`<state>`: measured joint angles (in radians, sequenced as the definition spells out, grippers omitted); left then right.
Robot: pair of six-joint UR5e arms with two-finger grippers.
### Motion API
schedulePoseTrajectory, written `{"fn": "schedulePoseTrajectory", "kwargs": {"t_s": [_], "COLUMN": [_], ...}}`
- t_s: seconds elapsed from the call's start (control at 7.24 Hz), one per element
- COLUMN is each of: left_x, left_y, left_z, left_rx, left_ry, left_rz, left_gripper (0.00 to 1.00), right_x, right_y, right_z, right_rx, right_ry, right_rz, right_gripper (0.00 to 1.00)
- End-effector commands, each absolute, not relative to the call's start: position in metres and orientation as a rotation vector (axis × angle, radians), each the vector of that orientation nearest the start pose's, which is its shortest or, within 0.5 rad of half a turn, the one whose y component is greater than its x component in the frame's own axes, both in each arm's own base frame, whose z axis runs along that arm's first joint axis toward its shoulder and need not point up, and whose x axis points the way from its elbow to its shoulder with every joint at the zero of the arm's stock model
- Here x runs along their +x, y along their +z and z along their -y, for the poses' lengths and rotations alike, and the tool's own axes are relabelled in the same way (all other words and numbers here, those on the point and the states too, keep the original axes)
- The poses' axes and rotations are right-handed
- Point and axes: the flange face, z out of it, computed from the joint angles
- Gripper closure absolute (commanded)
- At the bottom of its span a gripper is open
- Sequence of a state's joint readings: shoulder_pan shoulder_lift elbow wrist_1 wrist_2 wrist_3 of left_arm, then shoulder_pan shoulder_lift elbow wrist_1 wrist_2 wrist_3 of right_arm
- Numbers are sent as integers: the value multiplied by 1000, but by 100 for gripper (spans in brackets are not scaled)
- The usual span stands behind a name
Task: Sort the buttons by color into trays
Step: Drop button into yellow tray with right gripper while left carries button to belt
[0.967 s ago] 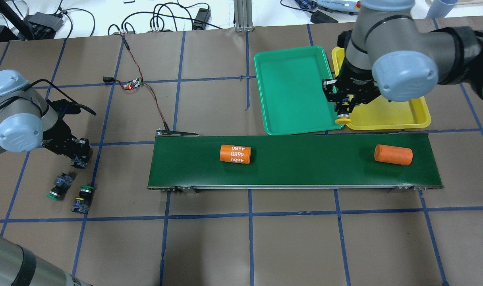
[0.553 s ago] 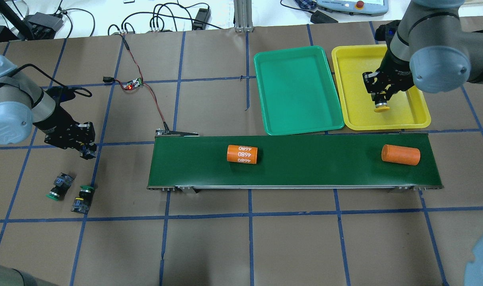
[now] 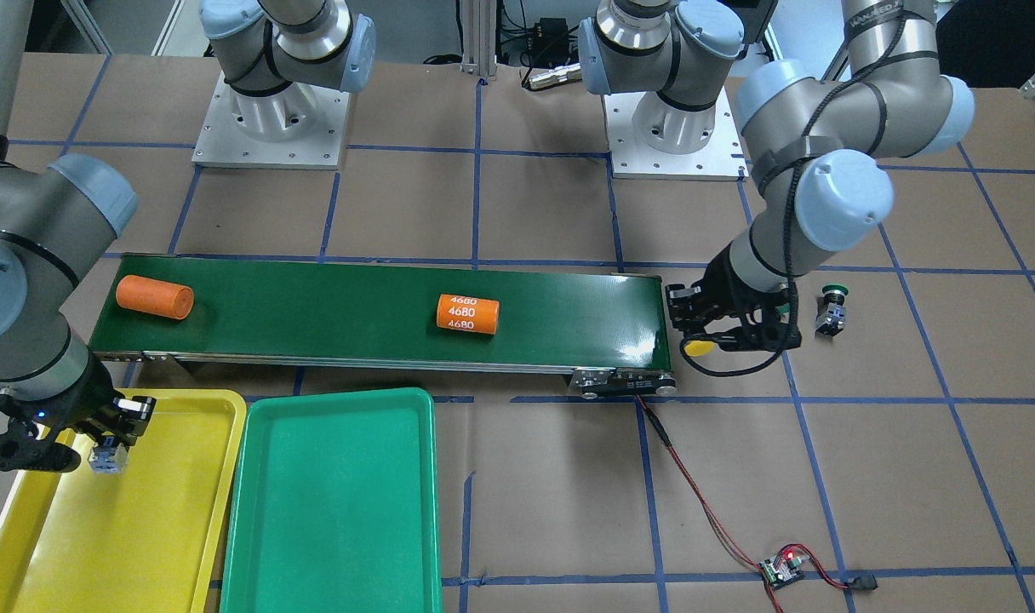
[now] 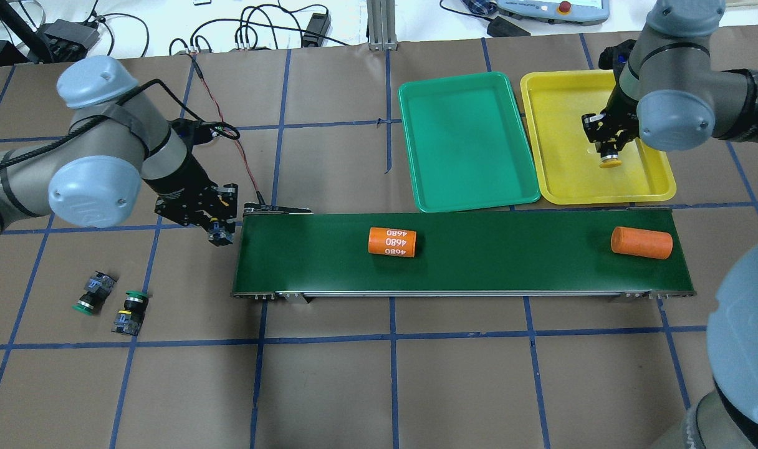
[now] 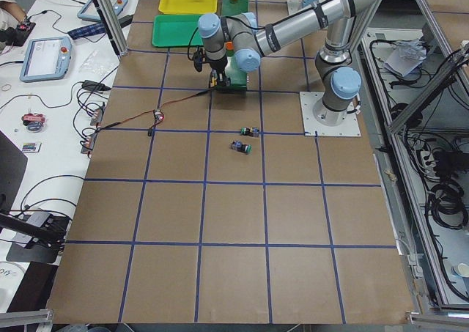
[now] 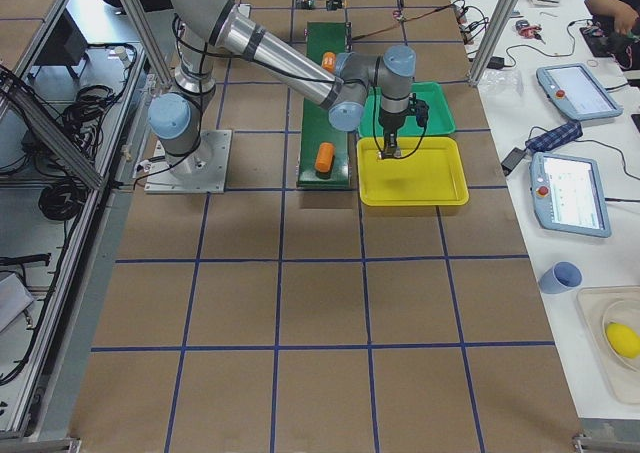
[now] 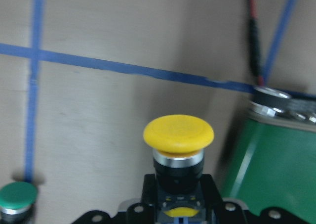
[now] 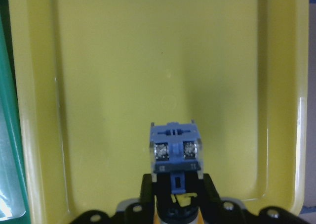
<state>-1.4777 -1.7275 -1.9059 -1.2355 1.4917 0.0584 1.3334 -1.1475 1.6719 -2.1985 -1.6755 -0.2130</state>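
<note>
My left gripper [image 4: 220, 234] is shut on a yellow button [image 7: 178, 134] and holds it above the table, just off the conveyor's left end. My right gripper [image 4: 608, 156] is shut on the other yellow button [image 4: 610, 163], held level, over the yellow tray [image 4: 560, 181]; its blue switch body [image 8: 175, 147] faces the right wrist camera. Two green buttons [image 4: 91, 294] [image 4: 130, 311] lie on the table at the left, apart from both grippers. The green tray [image 4: 466, 143] holds nothing.
The dark green conveyor belt [image 4: 479, 274] carries two orange cylinders, one marked 4680 [image 4: 392, 241], one plain [image 4: 641, 242]. A red-black wire with a small circuit board [image 4: 209, 131] lies behind the left gripper.
My left gripper has moved right with its yellow button, from beside the green buttons to the belt's left end. My right gripper moved over the yellow tray. Both cylinders have shifted right.
</note>
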Motion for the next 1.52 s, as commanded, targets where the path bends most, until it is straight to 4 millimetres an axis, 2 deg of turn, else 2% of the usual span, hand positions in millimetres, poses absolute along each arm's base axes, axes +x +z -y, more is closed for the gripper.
{"fn": "schedulePoseTrajectory", "kwargs": {"t_s": [0.0,0.14,0.28,0.41,0.55,0.69,0.83,0.97,1.11,1.24,1.38], "left_x": [-165,-178,-186,-186,-186,-185,-186,-186,-180,-169,-153], "left_y": [277,267,265,257,246,240,240,241,262,292,307], "left_z": [485,480,476,470,467,468,476,479,488,493,488], "left_rx": [72,94,104,100,93,100,99,100,89,69,41], "left_ry": [276,301,291,319,319,256,160,137,74,111,237], "left_rz": [-3203,-3169,-3148,-3152,-3151,-3152,-3161,-3165,-3167,-3165,-3155], "left_gripper": [99,99,99,98,77,28,10,0,0,0,0], "right_x": [-36,-42,-55,-56,-56,-57,-56,-51,-43,-35,-28], "right_y": [247,236,225,219,218,223,234,259,294,325,361], "right_z": [655,660,659,662,663,662,660,649,632,610,585], "right_rx": [13,26,56,62,64,77,78,70,62,56,51], "right_ry": [-112,-109,-79,-87,-101,-107,-124,-120,-68,13,56], "right_rz": [-3265,-3264,-3259,-3257,-3255,-3252,-3254,-3252,-3244,-3232,-3224], "right_gripper": [100,100,92,44,26,0,0,0,0,0,0]}}
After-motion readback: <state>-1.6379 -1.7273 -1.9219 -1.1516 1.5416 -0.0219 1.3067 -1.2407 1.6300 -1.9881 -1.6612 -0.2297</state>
